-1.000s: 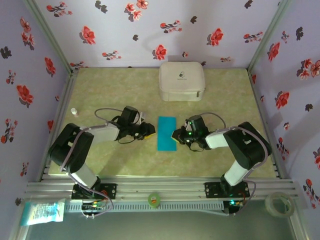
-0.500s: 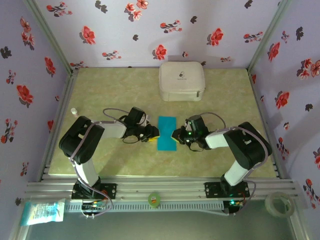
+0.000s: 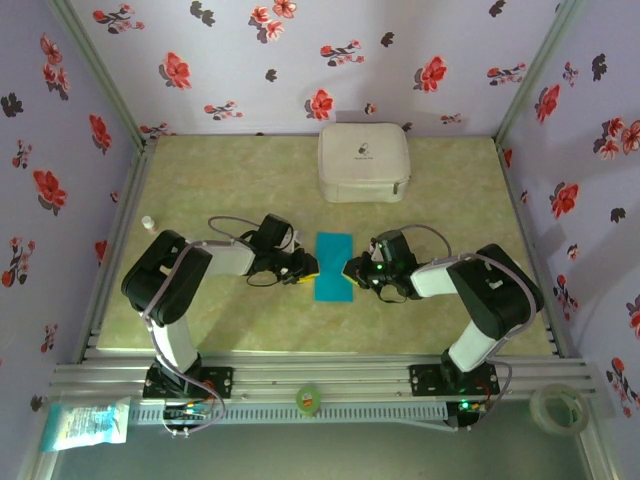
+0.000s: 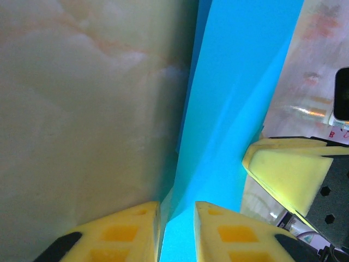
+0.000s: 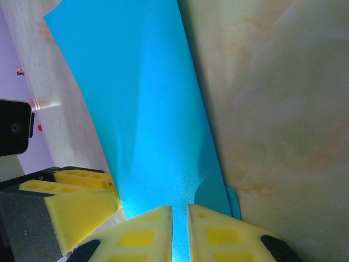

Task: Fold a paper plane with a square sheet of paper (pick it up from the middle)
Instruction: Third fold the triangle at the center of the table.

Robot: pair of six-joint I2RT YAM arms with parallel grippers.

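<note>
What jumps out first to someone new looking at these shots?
The bright turquoise sheet of paper, folded to a narrow rectangle, lies mid-table. The left gripper and right gripper meet it from opposite sides, each with a long edge between its fingers. At the table's far edge sits a white zip case, under red-flowered walls.

**Thin turquoise-blue sheet of paper** [image 3: 333, 267], plain and unmarked, lying just below the centre of the top view on the pale green marbled tabletop [image 3: 200, 190]. It appears as a narrow upright rectangle, longer than it is wide. In the right wrist view a second layer's corner protrudes at the sheet's lower right. In the left wrist view a dark shadow runs along its left long edge, which stands slightly raised.
</note>
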